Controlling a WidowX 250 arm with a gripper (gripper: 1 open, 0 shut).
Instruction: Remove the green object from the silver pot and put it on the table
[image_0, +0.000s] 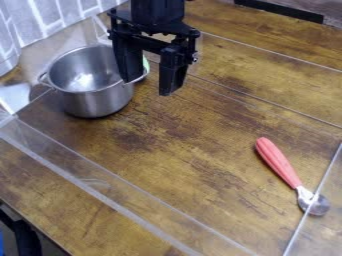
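Between the black jaws (150, 60), beside the silver pot (90, 83): green object (142, 62).

A single camera looks down at a slant from above the near edge of the table (201, 150), set at a medium range. It faces across the planks, which run diagonally from about 10 o'clock toward 4 o'clock in the frame. The pot (90, 82) sits toward 10 o'clock, the gripper (158, 68) near 12 o'clock with its arm cut off by the top edge, and the red-handled tool (283, 168) toward 4 o'clock. No second view is given.
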